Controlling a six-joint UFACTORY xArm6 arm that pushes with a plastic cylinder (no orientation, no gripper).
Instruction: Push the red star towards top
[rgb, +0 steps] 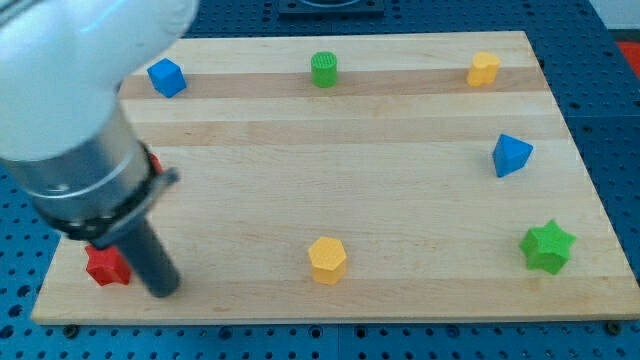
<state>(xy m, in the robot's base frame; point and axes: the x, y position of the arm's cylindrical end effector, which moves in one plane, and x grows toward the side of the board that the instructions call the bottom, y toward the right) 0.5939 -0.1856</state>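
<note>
The red star (106, 266) lies near the bottom left corner of the wooden board (320, 180). My dark rod comes down from the big arm at the view's left, and my tip (162, 291) rests on the board just right of the red star and slightly below it, close to it or touching it. A bit of another red thing (153, 162) shows behind the arm's body; its shape is hidden.
A blue cube (166, 77) sits top left, a green cylinder (324, 69) top centre, a yellow block (484, 69) top right. A blue block (511, 155) is at the right, a green star (548, 246) bottom right, a yellow hexagon (327, 259) bottom centre.
</note>
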